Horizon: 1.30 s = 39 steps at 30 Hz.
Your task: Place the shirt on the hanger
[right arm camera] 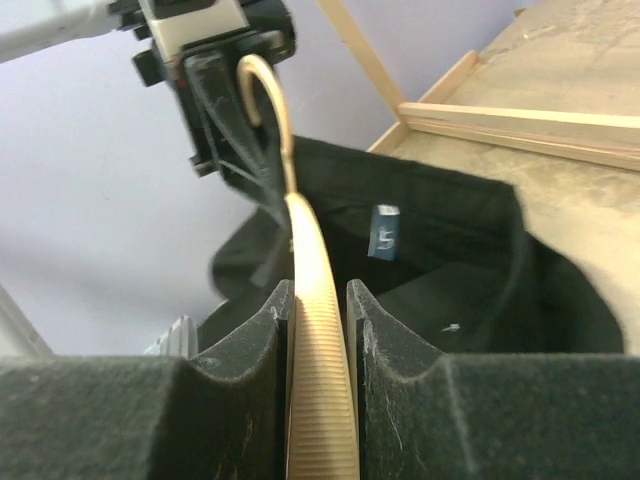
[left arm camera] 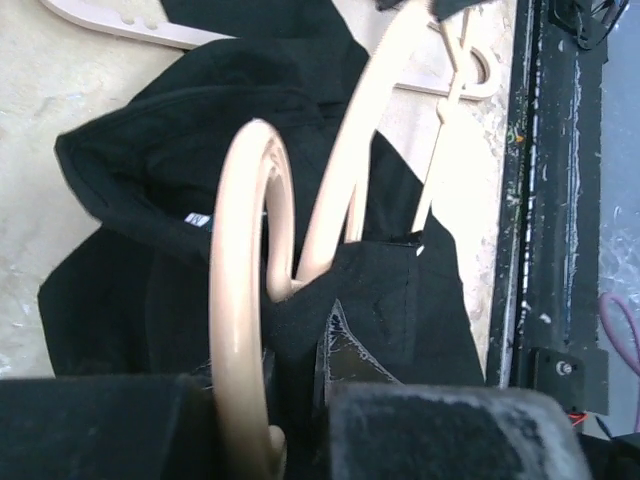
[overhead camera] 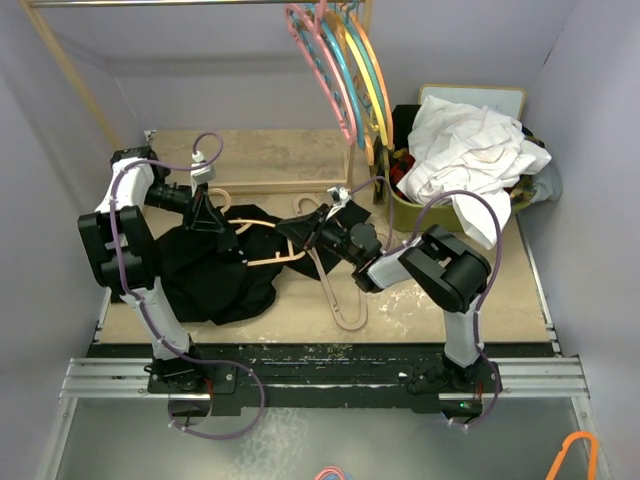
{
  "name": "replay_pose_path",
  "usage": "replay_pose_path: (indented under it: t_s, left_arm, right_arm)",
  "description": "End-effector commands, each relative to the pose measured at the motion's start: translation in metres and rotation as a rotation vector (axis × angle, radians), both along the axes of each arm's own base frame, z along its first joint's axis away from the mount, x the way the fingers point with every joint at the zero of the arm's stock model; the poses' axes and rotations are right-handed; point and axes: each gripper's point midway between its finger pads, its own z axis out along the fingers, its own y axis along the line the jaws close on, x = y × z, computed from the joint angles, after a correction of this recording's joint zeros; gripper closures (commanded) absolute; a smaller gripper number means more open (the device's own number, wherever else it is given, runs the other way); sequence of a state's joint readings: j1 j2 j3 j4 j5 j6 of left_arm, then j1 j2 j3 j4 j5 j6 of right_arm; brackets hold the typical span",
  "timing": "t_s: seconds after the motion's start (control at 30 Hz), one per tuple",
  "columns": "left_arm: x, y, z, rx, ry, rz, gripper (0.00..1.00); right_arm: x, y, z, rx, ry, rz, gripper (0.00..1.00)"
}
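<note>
shirt [overhead camera: 215, 285] lies bunched on the surface [overhead camera: 290, 160] left of centre, its collar held at the left end effector [overhead camera: 205, 220], whose fingers look pinched narrow on black cloth right beside the hook [left arm camera: 240, 290]. hanger [overhead camera: 270, 257] runs from there towards the right end effector [right arm camera: 318, 300], which is clamped on its ribbed arm, so its long axis spans the two, hook end leftward. the next move likely turns on drawing the collar along that axis. a second hanger [overhead camera: 345, 295] lies just in front of the right end effector; white cloth [overhead camera: 470, 150] and hung hangers [overhead camera: 345, 70] are side by side
</note>
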<state>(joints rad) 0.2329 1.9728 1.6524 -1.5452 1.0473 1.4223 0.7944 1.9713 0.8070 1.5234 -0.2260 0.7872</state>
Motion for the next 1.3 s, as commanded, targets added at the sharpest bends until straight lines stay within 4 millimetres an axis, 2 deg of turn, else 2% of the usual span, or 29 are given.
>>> replay_pose_path:
  t_s: [0.0,0.07,0.17,0.2,0.33,0.37,0.53,0.57,0.7,0.83,1.03,1.17,1.27]
  left_arm:
    - [-0.005,-0.011,0.029,-0.053,-0.103,-0.001,1.0]
    - [-0.009,-0.014,0.042,-0.05,-0.154,-0.008,1.0]
    - [-0.015,-0.019,0.076,-0.06,-0.249,0.003,1.0]
    - [-0.02,-0.022,0.093,-0.062,-0.296,0.007,1.0]
    - [-0.042,-0.033,0.134,-0.096,-0.4,0.019,1.0]
    - [-0.049,-0.036,0.144,-0.101,-0.429,0.021,1.0]
    - [-0.058,-0.032,0.177,-0.088,-0.475,0.077,1.0]
    - [-0.061,-0.032,0.184,-0.085,-0.485,0.084,1.0]
    - [-0.073,-0.036,0.207,-0.082,-0.525,0.104,1.0]
    - [-0.083,-0.038,0.215,-0.084,-0.531,0.125,1.0]
    - [-0.095,-0.044,0.222,-0.121,-0.51,0.145,1.0]
    - [-0.101,-0.048,0.229,-0.139,-0.52,0.149,1.0]
    - [-0.102,-0.048,0.228,-0.138,-0.521,0.153,1.0]
  right_arm:
    - [-0.026,-0.031,0.133,0.359,-0.319,-0.002,1.0]
    - [-0.029,-0.033,0.14,0.371,-0.323,0.007,1.0]
    - [-0.036,-0.04,0.156,0.385,-0.338,0.026,1.0]
    - [-0.036,-0.043,0.16,0.384,-0.337,0.022,1.0]
    - [-0.036,-0.059,0.167,0.387,-0.325,-0.007,1.0]
    - [-0.036,-0.061,0.167,0.385,-0.326,-0.006,0.97]
    - [-0.043,-0.087,0.159,0.328,-0.339,-0.045,0.04]
    - [-0.048,-0.091,0.155,0.297,-0.35,-0.052,0.0]
    - [-0.057,-0.095,0.132,0.113,-0.332,-0.088,0.0]
    - [-0.061,-0.113,0.125,0.044,-0.311,-0.25,0.04]
    - [-0.052,-0.089,0.107,0.016,-0.235,-0.217,0.2]
    - [-0.034,-0.08,0.094,0.002,-0.197,-0.261,0.2]
    - [-0.026,-0.069,0.092,-0.015,-0.215,-0.256,0.22]
